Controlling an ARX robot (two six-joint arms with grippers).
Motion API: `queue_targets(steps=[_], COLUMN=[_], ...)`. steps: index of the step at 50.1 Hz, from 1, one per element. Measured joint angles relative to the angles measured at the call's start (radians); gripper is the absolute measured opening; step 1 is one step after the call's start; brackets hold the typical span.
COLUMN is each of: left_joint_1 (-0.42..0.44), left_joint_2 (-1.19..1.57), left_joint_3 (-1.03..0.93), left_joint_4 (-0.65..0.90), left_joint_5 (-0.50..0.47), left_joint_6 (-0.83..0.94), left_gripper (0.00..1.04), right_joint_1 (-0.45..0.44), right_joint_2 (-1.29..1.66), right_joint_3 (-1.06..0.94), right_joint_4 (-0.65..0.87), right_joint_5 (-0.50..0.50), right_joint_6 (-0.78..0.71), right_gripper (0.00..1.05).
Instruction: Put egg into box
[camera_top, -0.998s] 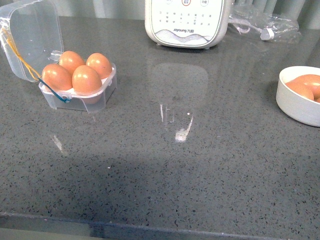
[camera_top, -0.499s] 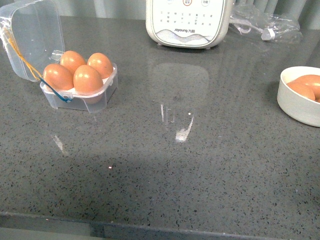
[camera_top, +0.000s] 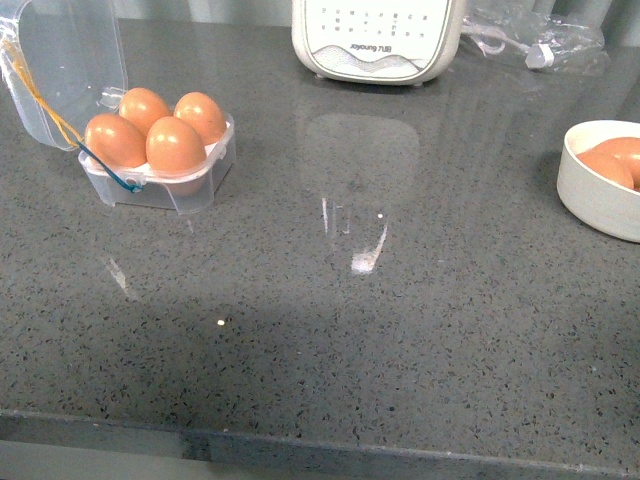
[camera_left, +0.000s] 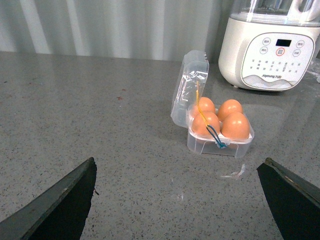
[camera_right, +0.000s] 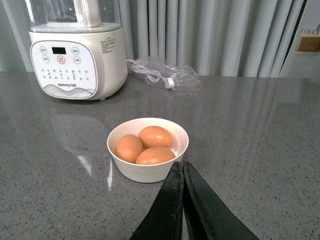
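Faintly, perhaps "Joyoung" on the appliance (camera_top: 375, 40) beyond the box (camera_top: 192, 190).

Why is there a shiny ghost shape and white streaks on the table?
Front view: the polished counter mirrors the white appliance as a pale patch, with glare streaks under it. Right wrist view: the same reflection lies beside the bowl. Left wrist view: a small glint beside the box.
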Motion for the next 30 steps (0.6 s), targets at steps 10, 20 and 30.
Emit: queue_targets(steps=[10, 20, 30], left_joint_1=[0.0, 0.0, 0.0], left_joint_2=[0.0, 0.0, 0.0], left_joint_3=[0.0, 0.0, 0.0], left_joint_4=[0.0, 0.0, 0.0], left_joint_5=[0.0, 0.0, 0.0], left_joint_6=[0.0, 0.0, 0.0], left_gripper=[0.98, 0.98, 0.98], right_joint_1=[0.001, 0.001, 0.001], right_joint_2=[-0.171, -0.184, -0.185], right_joint_3=[0.001, 0.001, 0.001], right_joint_4=[-0.186, -0.192, -0.192], right_joint_5=[0.0, 0.0, 0.0], right_joint_6=[0.0, 0.0, 0.0], right_gripper=[0.03, 0.03, 0.03])
